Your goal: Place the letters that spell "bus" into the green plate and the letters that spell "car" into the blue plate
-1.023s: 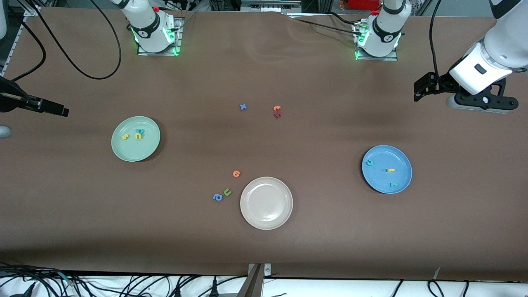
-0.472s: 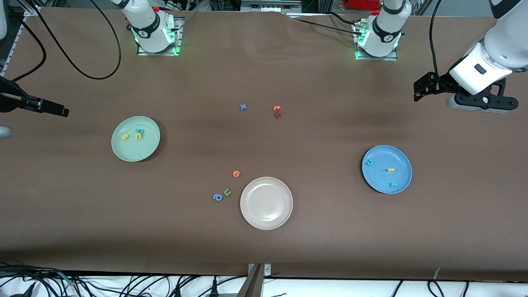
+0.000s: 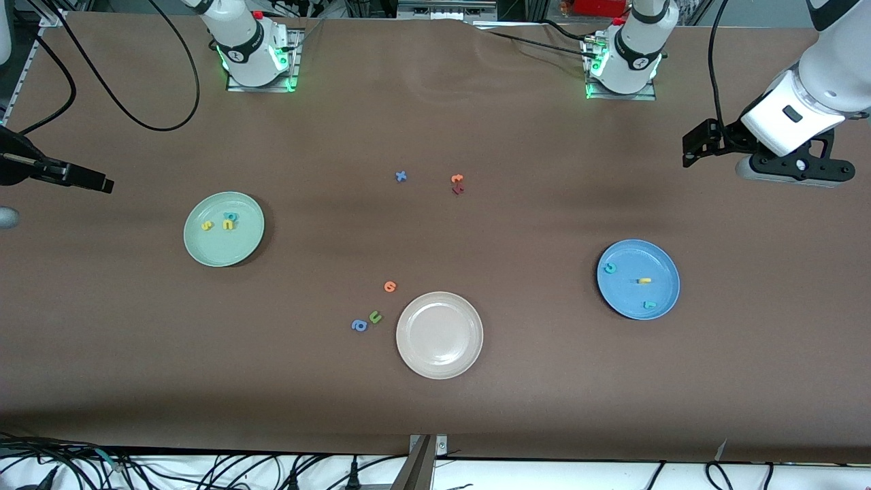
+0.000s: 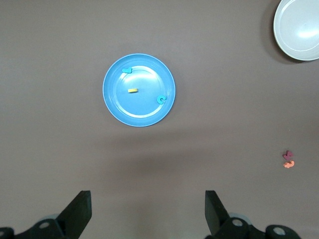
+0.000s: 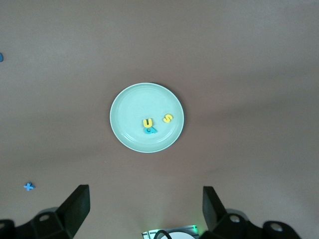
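Note:
The green plate [image 3: 224, 229] lies toward the right arm's end of the table. In it are a yellow "s" [image 3: 207, 225], a yellow "u" [image 3: 228, 224] and a teal "b" [image 3: 231, 216]. The blue plate [image 3: 638, 279] lies toward the left arm's end and holds a teal "c" [image 3: 610, 268], a yellow bar-shaped letter and a teal "r" [image 3: 650, 305]. My left gripper [image 4: 148, 199] hangs high over bare table beside the blue plate [image 4: 139, 89], open, holding nothing. My right gripper [image 5: 146, 196] hangs high beside the green plate [image 5: 147, 117], open, nothing between its fingers.
A beige-white plate [image 3: 439, 334] sits mid-table, nearer the camera. Beside it lie an orange letter [image 3: 389, 286], a green "u" [image 3: 375, 316] and a blue "a" [image 3: 358, 325]. Farther back lie a blue "x" [image 3: 401, 176], an orange letter [image 3: 457, 179] and a dark red letter [image 3: 457, 190].

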You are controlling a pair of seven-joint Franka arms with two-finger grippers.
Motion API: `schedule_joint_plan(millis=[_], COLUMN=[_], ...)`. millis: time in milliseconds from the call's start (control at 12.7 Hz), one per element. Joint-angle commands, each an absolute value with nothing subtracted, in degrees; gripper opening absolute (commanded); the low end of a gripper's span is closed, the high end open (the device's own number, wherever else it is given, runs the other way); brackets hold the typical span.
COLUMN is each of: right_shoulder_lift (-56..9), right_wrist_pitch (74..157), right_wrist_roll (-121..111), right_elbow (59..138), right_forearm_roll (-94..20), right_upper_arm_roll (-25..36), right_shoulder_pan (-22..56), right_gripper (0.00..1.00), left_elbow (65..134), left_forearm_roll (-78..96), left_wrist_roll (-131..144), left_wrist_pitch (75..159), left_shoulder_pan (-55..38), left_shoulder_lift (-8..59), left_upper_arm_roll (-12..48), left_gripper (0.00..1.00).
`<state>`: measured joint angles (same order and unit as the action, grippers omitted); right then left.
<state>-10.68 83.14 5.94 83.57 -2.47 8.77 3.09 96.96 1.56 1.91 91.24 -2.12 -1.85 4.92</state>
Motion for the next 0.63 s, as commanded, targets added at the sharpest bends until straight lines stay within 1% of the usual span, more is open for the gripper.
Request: schedule_joint_plan(millis=[0, 551], right_shoulder_lift=[-8.9, -8.8], right_wrist_pitch=[84.1, 84.6], right_wrist_roll=[5.6, 5.8], right_elbow=[85.7, 85.7], right_forearm_roll=[-1.9, -1.9], right_upper_arm_roll=[8.0, 8.0], right_shoulder_pan=[2.5, 2.5], right_gripper=[0.99, 1.0], left_elbow=[96.1, 96.1], left_forearm_roll=[0.2, 0.2], left_wrist_roll=[2.1, 2.4], left_wrist_pitch=[90.2, 90.2], left_shoulder_pan=[-2.2, -2.5], left_shoulder_lift=[-2.0, -2.0], left_upper_arm_roll=[5.1, 5.1], left_gripper=[1.0, 1.0])
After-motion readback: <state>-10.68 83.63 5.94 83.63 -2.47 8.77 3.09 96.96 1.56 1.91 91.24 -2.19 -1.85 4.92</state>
